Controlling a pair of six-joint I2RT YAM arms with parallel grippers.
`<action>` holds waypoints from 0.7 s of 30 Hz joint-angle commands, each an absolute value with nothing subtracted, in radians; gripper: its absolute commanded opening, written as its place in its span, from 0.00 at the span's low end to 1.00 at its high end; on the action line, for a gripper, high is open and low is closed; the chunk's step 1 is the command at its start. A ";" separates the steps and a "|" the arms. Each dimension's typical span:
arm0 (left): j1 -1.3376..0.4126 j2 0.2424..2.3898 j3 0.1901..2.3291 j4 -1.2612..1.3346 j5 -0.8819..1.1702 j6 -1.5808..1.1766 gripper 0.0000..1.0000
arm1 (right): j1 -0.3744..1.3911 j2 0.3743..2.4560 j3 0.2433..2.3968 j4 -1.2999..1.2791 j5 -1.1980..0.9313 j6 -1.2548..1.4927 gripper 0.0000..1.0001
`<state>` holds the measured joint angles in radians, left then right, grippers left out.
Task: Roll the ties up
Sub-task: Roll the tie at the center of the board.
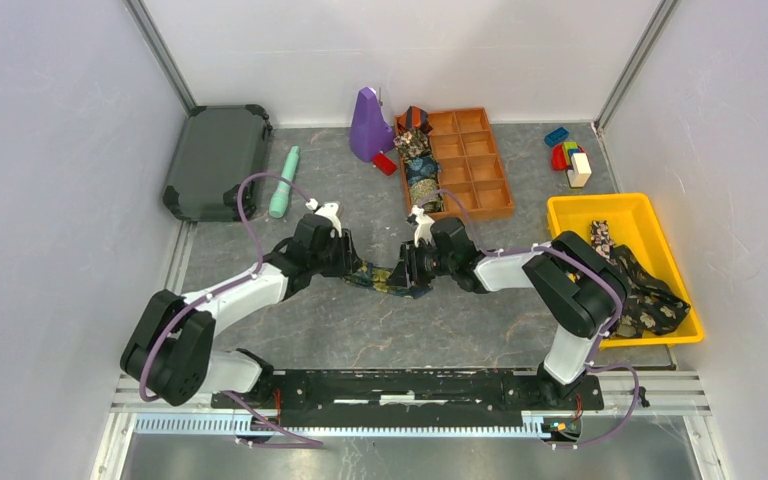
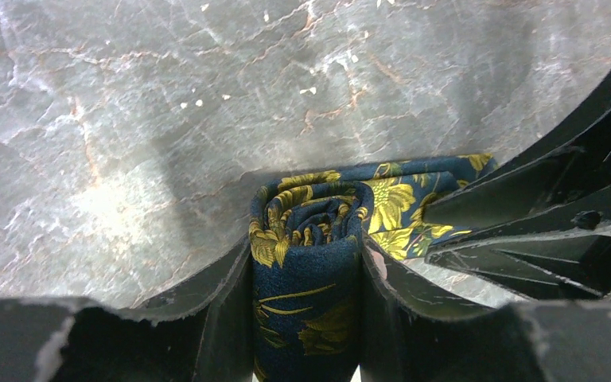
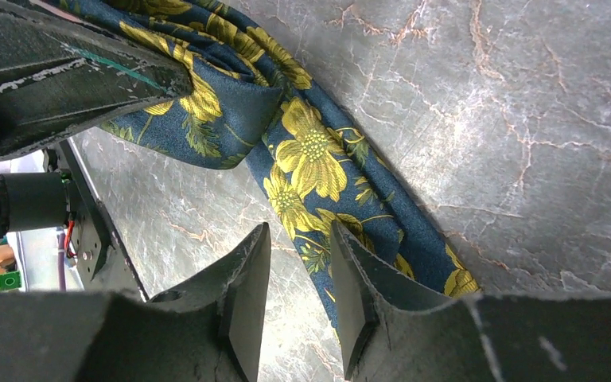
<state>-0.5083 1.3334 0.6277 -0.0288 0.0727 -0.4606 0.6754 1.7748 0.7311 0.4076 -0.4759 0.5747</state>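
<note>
Left fingers (image 2: 221,318) clamped on the rolled end of the tie (image 2: 310,231), mid-tabletop (image 2: 127,119). Right fingers (image 3: 243,310) apart, loose length running just beside them. To roll well, I'd say: hold that length taut, edges aligned, and turn evenly.
</note>
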 commanded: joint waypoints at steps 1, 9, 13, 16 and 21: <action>-0.534 1.287 0.644 -0.084 -0.053 -0.453 0.31 | 0.679 1.772 0.697 0.399 -0.429 0.559 0.40; -0.581 1.286 0.688 -0.178 -0.176 -0.419 0.31 | 0.679 1.755 0.713 0.357 -0.428 0.544 0.39; -0.647 1.303 0.730 -0.236 -0.280 -0.419 0.31 | 0.673 1.704 0.761 0.276 -0.424 0.511 0.39; -0.705 1.339 0.784 -0.316 -0.399 -0.430 0.31 | 0.653 1.653 0.785 0.206 -0.406 0.480 0.40; -0.786 1.415 0.874 -0.428 -0.547 -0.438 0.31 | 0.600 1.554 0.756 0.136 -0.366 0.463 0.41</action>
<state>-0.7361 1.3678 0.7925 -0.3229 -0.3603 -0.4595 0.6395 1.6447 0.7475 0.2127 -0.4175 0.5056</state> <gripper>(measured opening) 0.480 0.407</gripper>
